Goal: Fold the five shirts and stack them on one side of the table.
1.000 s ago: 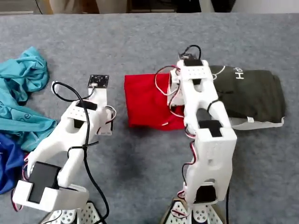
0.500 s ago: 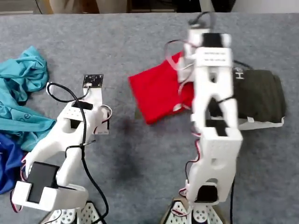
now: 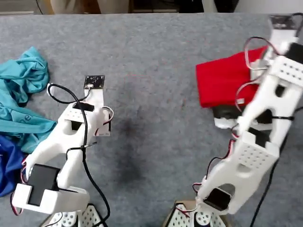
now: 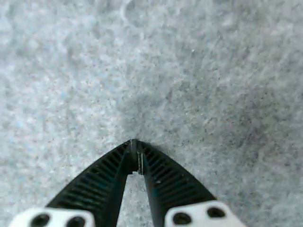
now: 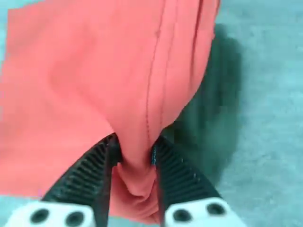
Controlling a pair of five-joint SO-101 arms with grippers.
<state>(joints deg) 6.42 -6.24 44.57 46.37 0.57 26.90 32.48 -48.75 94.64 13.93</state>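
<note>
Right gripper (image 5: 135, 146): jaws narrow, clamped on a bunched fold of the red shirt (image 5: 94, 71). Fabric fills the gap between both fingers, and a seam line runs up away from the pinch.

From the high view, the red shirt (image 3: 222, 82) is folded and held up off the table at the far right. It is over the left end of the dark shirt (image 3: 226, 112), which pokes out at its near edge. Can't tell whether the two touch. A white cloth edge (image 3: 222, 124) shows just under the dark one. The right arm (image 3: 265, 113) stretches from its base at the near edge out to the far right and covers most of the dark shirt.

Left gripper (image 4: 135, 146): jaws closed tip to tip with nothing between them, over bare grey table. The left arm (image 3: 66, 137) is left of centre and well apart from the red shirt.

The teal shirt (image 3: 23, 94) is crumpled and unfolded at the left edge. The blue shirt (image 3: 7, 165) is just near of it, also unfolded and partly cut off by the frame edge. Both are close to the left arm's base.
</note>
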